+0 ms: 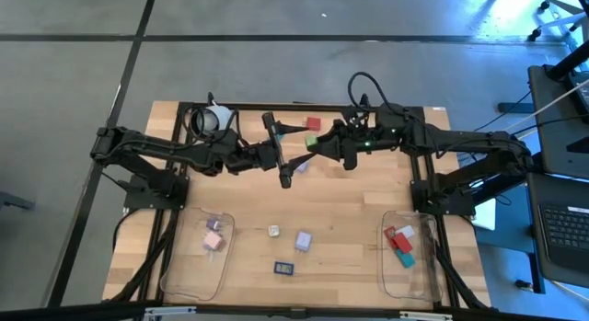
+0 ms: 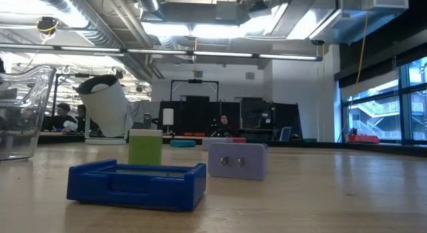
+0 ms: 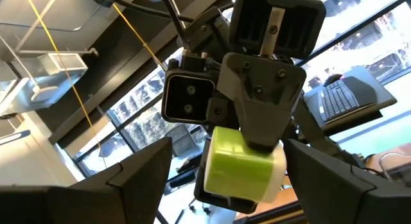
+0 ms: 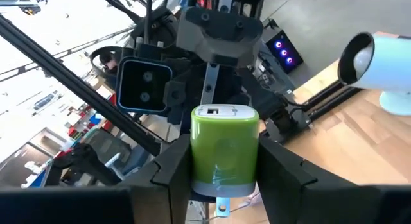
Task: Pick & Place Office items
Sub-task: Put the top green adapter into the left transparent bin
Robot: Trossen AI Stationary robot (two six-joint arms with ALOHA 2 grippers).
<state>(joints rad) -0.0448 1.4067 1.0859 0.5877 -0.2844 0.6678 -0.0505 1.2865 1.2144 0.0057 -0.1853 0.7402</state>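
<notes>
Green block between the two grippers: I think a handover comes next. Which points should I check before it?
1. Right gripper shut on the green block: ok.
2. Left gripper open: ok.
3. Block lined up between the left fingers: ok.
4. Block deep enough between them for a grip: cannot tell.
5. Free room in the left tray: ok.

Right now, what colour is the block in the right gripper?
Lime green block, clearest in the right wrist view.
</notes>
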